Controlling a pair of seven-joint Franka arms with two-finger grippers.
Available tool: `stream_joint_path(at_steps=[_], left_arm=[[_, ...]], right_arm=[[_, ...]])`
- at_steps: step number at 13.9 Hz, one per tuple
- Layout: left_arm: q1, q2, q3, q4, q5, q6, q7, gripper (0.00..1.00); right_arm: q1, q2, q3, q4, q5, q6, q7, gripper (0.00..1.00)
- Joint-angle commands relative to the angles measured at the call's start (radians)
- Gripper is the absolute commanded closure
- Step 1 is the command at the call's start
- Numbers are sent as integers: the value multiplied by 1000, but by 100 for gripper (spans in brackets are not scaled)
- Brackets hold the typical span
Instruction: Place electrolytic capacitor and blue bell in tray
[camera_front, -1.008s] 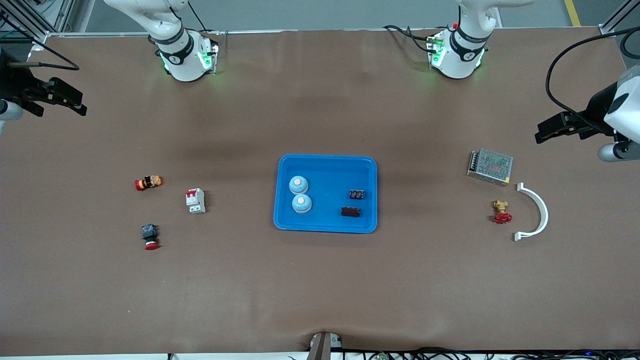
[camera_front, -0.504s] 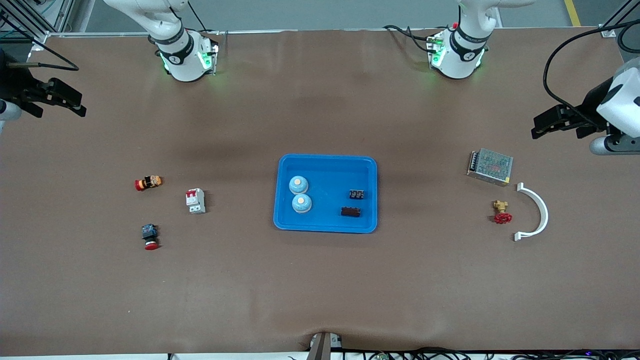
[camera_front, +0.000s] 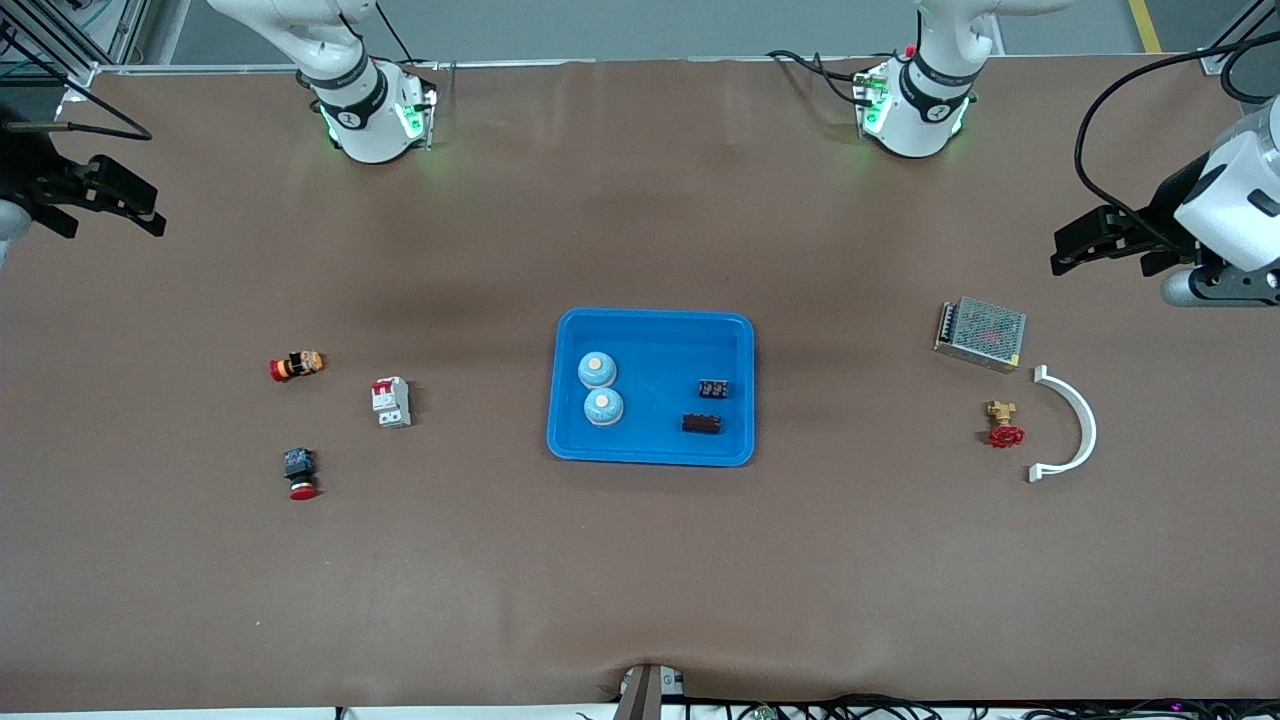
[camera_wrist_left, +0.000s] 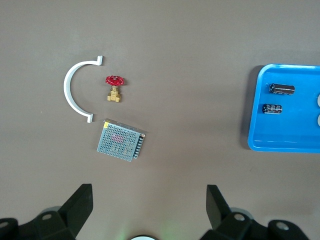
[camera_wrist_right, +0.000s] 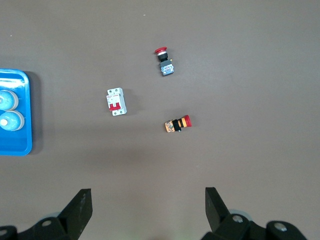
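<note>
Front view has the whole table: tray (camera_front: 651, 320) at centre, two blue bells (camera_front: 597, 369) and two capacitors (camera_front: 712, 388) in it. Each wrist view clips the tray at its edge. Left gripper (camera_wrist_left: 149, 205) over the table's left-arm end, right gripper (camera_wrist_right: 148, 207) over the right-arm end; both jaws wide apart, empty.

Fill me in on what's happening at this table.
Nothing is being handled. The tray in the middle of the table already holds two blue bells and two dark capacitors. The left gripper hangs open over the left arm's end of the table, above bare table next to the metal mesh box. The right gripper hangs open and empty over the right arm's end.
</note>
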Motion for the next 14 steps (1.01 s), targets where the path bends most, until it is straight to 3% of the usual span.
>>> stream_joint_path(at_steps=[1, 14], left_arm=[[0, -30, 0, -9, -12, -19, -10, 0], [-29, -32, 11, -10, 10, -44, 4, 0]], right_arm=[[-16, 0, 13, 12, -13, -2, -12, 0], [-16, 0, 13, 12, -13, -2, -11, 0]])
